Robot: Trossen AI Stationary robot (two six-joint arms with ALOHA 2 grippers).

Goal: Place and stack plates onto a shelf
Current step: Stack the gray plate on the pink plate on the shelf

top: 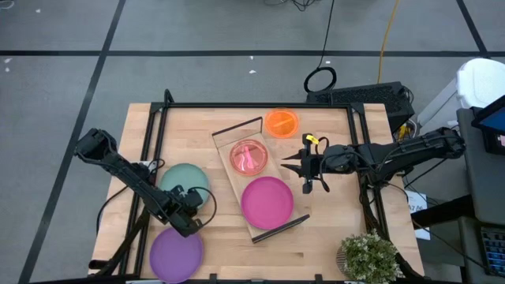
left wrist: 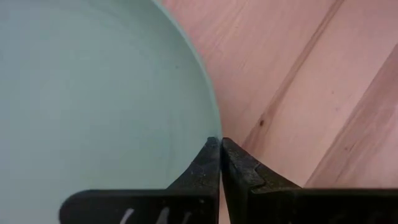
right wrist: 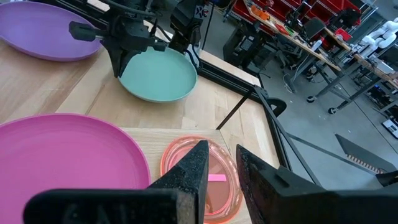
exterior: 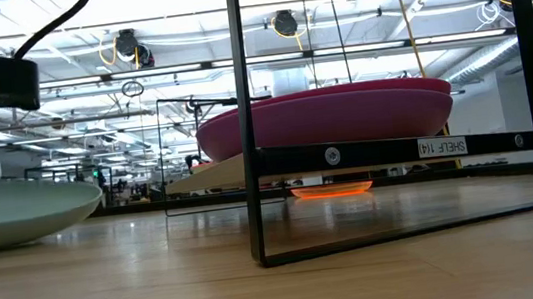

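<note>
A teal plate (top: 184,181) lies near the table's left side, and my left gripper (top: 192,208) is shut on its near-right rim. A purple plate (top: 175,254) lies at the near edge. The shelf (top: 234,184) stands slantwise mid-table; a small pink divided plate (top: 248,156) rests on its far half and a magenta plate (top: 267,202) on its near half. A small orange plate (top: 282,122) lies on the table beyond the shelf. My right gripper (top: 295,169) hovers open just right of the shelf, beside the pink plate, holding nothing. My left gripper (left wrist: 219,144) pinches the teal plate's thin rim (left wrist: 213,134) between its two fingertips. The fingers (right wrist: 119,62) come down at it from above, slanting from the near-left. The plate (exterior: 22,210) sits about level; whether its base is off the table, I cannot tell.
Black frame rails (top: 252,106) run along the table's far, left and right sides. A potted plant (top: 369,256) stands at the near right corner. Bare wood (top: 331,229) lies right of the shelf. The shelf's wire end frame (exterior: 245,122) stands close to the low camera.
</note>
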